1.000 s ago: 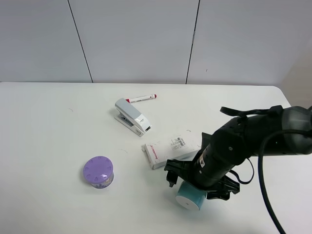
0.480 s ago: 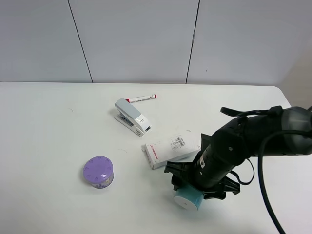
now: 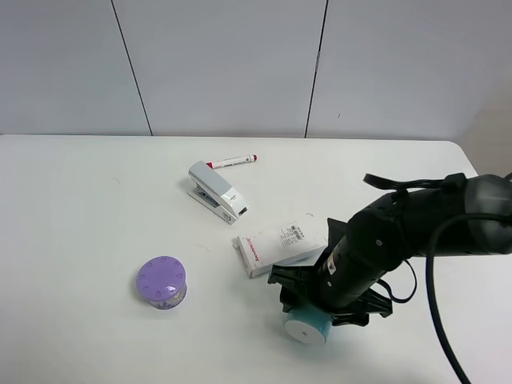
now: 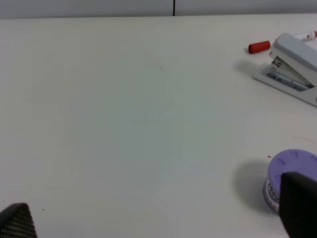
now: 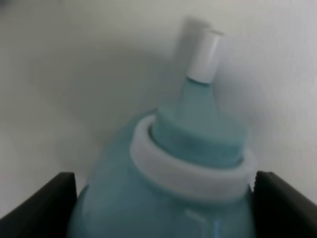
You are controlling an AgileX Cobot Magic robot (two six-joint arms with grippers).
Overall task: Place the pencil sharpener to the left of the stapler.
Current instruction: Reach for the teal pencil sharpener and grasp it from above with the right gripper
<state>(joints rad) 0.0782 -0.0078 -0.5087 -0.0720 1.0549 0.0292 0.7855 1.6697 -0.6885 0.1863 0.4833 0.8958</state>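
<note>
Our right gripper point(image 3: 310, 314) is clamped on the teal pencil sharpener point(image 3: 305, 329) near the desk's point(image 3: 72, 208) front edge, just beside the white box point(image 3: 280, 246). Only the wrist view shows us its white cap point(image 5: 204, 55). From the high view we see the stapler point(image 3: 217, 192) well apart, toward the back edge.

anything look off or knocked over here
Nothing spilled or broken. The one odd pose is the pencil sharpener, lying on its side at the near right of the table, white flat end toward the camera, clamped in the right gripper. The white box beside it sits at a slant.
</note>
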